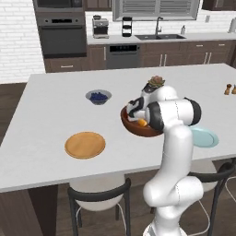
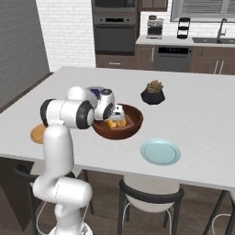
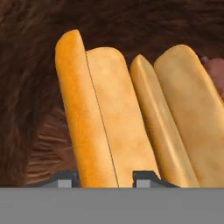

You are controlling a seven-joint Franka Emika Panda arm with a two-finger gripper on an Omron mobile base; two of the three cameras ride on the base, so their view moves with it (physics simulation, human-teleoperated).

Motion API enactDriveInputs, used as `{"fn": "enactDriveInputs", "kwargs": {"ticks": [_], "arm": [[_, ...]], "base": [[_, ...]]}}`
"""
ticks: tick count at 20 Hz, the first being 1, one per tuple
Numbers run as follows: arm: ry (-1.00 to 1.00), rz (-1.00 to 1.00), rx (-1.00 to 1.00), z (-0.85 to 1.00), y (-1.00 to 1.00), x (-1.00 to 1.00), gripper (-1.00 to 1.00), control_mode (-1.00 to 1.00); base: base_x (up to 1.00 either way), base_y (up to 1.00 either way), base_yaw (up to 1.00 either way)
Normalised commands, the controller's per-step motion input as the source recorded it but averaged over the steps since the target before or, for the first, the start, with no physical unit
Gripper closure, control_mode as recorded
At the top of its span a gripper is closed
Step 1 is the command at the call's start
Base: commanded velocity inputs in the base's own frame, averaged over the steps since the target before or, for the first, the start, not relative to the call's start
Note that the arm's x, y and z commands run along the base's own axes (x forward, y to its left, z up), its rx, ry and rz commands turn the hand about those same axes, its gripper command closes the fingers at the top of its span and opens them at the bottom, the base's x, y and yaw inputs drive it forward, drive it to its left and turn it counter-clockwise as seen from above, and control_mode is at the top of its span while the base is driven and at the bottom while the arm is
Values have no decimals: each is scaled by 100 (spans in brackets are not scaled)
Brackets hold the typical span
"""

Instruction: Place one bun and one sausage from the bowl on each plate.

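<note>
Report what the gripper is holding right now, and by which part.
Cannot be told. The gripper straddles one end of a golden split bun inside the dark reddish-brown wooden bowl; contact isn't visible.

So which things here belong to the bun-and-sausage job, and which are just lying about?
Part of the job:
- wooden bowl
- buns in it, one between the gripper tips
- sausage, just showing beside the buns
- wood plate, bare
- teal plate, bare

Just lying about:
- berry bowl
- plant pot
- shakers
</note>
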Motion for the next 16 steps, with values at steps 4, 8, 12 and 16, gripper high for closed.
{"fn": "enactDriveInputs", "kwargs": {"ticks": [4,8,12,16], "arm": [[0,0,0,2,0,-5,100,-100],[-5,0,1,33,0,-55,100,-100],[-13,0,4,76,20,-94,100,-100],[-4,0,4,97,53,-93,100,-100]], "base": [[0,0,0],[0,0,0],[0,0,0],[0,0,0]]}}
